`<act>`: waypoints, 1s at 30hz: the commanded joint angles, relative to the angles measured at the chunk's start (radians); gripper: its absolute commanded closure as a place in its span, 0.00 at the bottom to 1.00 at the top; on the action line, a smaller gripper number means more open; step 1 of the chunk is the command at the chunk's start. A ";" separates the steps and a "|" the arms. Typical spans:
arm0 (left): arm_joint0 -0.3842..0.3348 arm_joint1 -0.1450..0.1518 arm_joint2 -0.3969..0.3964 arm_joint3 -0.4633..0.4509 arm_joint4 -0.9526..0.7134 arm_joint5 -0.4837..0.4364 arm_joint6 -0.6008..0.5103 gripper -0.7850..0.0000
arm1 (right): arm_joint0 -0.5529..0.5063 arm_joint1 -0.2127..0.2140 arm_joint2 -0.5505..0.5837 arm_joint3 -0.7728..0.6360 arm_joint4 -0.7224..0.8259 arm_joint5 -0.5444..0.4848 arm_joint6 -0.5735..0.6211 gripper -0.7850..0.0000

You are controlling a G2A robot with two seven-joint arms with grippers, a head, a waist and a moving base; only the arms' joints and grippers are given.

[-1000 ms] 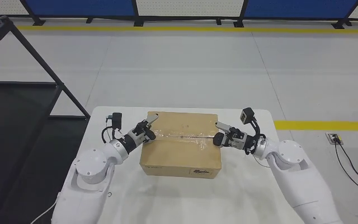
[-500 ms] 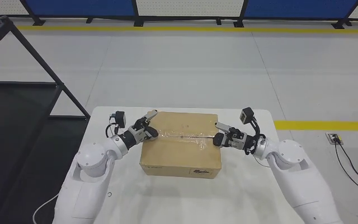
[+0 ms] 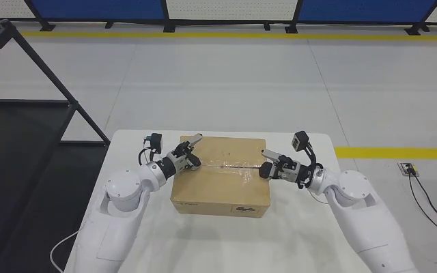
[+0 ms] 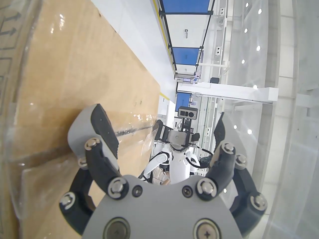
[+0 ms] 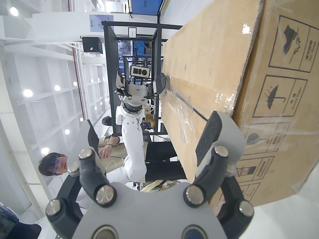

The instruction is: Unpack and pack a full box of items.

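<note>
On the bench (image 3: 293, 232), top view: taped box (image 3: 222, 174) is sitting centred; left gripper (image 3: 190, 151) and right gripper (image 3: 265, 162) are hovering at its opposite ends | left wrist: gripper is gaping wide, holding nothing | right wrist: gripper is gaping wide too, holding nothing

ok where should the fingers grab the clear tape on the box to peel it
Probably at an end of the clear tape, where it folds over the top edge of the cardboard box and looks wrinkled. Come in from the box's end, along the seam. The left gripper and right gripper each sit open at one end.
</note>
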 commanded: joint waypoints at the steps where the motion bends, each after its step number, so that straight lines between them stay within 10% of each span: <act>1: 0.000 0.000 0.000 0.000 0.000 0.000 0.000 0.00 | 0.002 0.001 0.003 -0.003 -0.004 0.002 0.001 0.00; 30: -0.002 -0.005 0.090 -0.023 0.038 -0.020 0.053 0.00 | -0.016 0.008 0.016 -0.040 -0.025 -0.079 0.020 0.00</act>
